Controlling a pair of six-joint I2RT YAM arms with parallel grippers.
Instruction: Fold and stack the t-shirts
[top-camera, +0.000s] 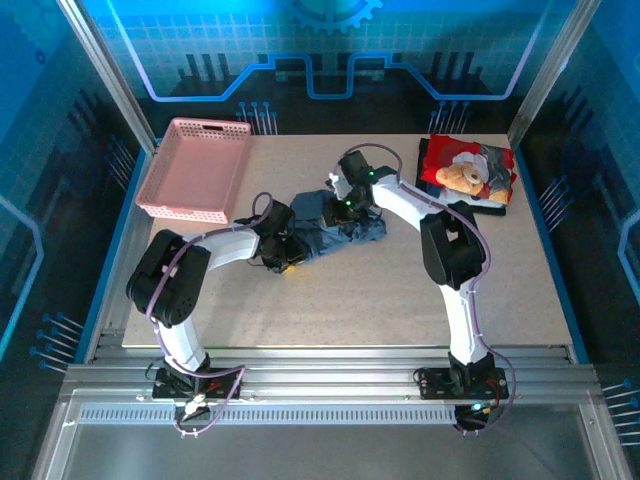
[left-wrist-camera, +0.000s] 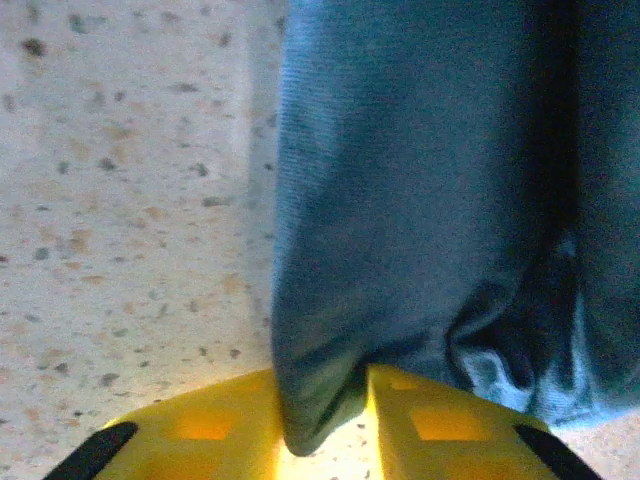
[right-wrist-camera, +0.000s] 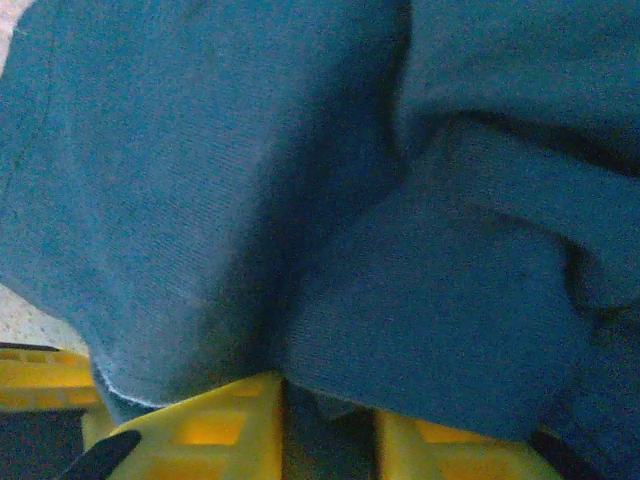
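The top camera sits high above and behind the arm bases (top-camera: 185, 375), looking down and forward over the whole table (top-camera: 400, 290) from well back. The left wrist camera looks out past the left gripper (left-wrist-camera: 325, 420), very near the slate-blue shirt (left-wrist-camera: 430, 200) and a strip of speckled table beside it. The right wrist camera looks past the right gripper (right-wrist-camera: 328, 425), nearer still to the same cloth. All three views share that shirt at mid-table.

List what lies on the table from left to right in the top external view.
pink basket → slate-blue t-shirt → red and black teddy-bear t-shirt
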